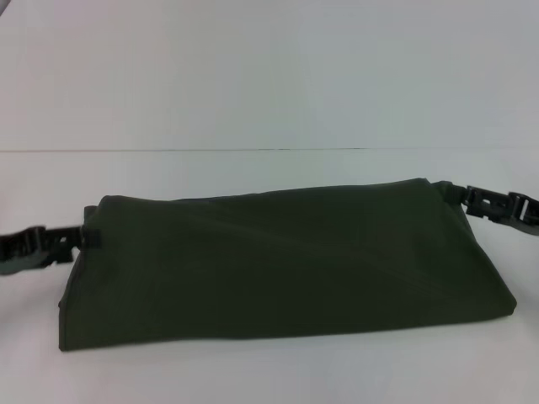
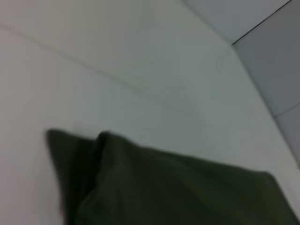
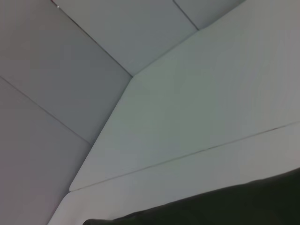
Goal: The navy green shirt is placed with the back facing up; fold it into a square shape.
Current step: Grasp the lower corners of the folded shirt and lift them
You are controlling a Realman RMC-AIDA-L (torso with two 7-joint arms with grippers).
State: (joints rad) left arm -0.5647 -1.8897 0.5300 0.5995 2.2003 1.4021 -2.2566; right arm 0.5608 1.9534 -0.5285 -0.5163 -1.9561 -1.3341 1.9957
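Note:
The navy green shirt [image 1: 278,261] lies across the white table [image 1: 253,101] as a long, doubled-over band with its plain side up. My left gripper [image 1: 88,238] is opening at the shirt's upper left corner. My right gripper [image 1: 459,196] is open at the upper right corner, which sits a little farther back. The edge between the two corners lies loose. In the left wrist view a folded corner of the shirt [image 2: 178,192] shows, and a dark strip of the shirt [image 3: 225,206] shows in the right wrist view. Neither wrist view shows fingers.
A thin seam [image 1: 253,150] crosses the table behind the shirt. Bare white table surface lies behind the shirt and in front of it. Grey floor tiles [image 3: 56,93] show past the table's edge in the right wrist view.

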